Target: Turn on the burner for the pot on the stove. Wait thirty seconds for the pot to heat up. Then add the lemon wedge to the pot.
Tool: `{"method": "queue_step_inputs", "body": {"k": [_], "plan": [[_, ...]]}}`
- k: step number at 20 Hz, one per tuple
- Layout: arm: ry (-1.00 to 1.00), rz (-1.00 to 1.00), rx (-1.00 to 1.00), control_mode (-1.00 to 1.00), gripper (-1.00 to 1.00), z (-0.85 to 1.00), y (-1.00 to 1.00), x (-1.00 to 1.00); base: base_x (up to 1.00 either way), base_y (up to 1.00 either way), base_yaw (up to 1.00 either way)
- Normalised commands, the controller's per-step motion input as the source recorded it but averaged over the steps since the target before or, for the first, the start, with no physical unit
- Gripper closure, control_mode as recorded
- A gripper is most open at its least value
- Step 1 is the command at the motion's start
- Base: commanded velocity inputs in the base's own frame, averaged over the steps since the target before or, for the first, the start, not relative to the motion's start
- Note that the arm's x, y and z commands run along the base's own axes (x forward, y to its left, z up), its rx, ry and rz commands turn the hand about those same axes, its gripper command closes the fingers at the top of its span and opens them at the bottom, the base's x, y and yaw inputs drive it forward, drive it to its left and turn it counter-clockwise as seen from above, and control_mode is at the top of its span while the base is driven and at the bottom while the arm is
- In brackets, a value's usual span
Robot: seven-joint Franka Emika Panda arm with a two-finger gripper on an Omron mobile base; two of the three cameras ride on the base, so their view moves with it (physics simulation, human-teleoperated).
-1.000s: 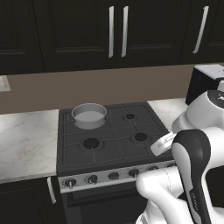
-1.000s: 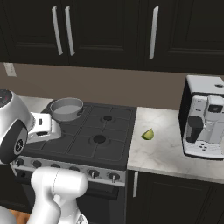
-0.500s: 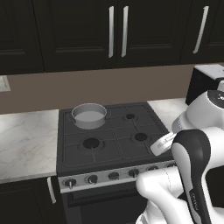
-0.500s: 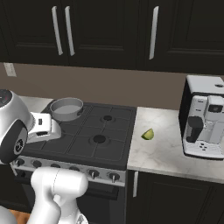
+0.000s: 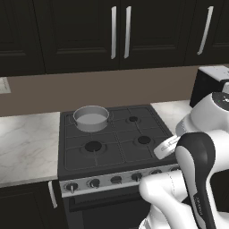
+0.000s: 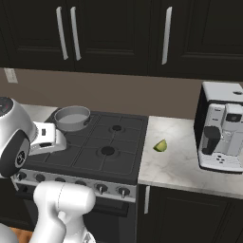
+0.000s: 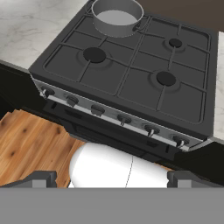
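Observation:
The silver-grey pot (image 5: 91, 118) (image 6: 72, 117) (image 7: 117, 16) stands on the back left burner of the black stove (image 5: 120, 154) (image 6: 118, 147) (image 7: 131, 74). Nothing shows inside it. A row of dark knobs (image 7: 122, 118) runs along the stove's silver front strip. The yellow-green lemon wedge (image 6: 161, 145) lies on the marble counter just right of the stove. My gripper (image 7: 113, 180) hangs open and holds nothing, above and in front of the stove's front edge and well short of the pot. Its fingertips (image 7: 41, 179) stand wide apart.
A silver and black coffee machine (image 6: 223, 133) (image 5: 210, 82) stands on the counter to the right, beyond the wedge. Marble counter (image 5: 27, 147) runs left of the stove. Dark cabinets (image 5: 118, 31) hang above. Wooden floor (image 7: 26, 144) lies in front of the oven.

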Motion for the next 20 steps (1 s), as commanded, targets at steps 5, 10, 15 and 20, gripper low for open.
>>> {"method": "queue_step_inputs", "body": {"k": [5, 10, 15, 20], "plan": [[0.00, 0.00, 0.00, -1.00, -1.00, 0.00, 0.00, 0.00, 0.00, 0.00, 0.00], [0.00, 0.00, 0.00, -1.00, -1.00, 0.00, 0.00, 0.00, 0.00, 0.00, 0.00], [0.00, 0.00, 0.00, -1.00, -1.00, 0.00, 0.00, 0.00, 0.00, 0.00, 0.00], [0.00, 0.00, 0.00, -1.00, -1.00, 0.00, 0.00, 0.00, 0.00, 0.00, 0.00]]}}
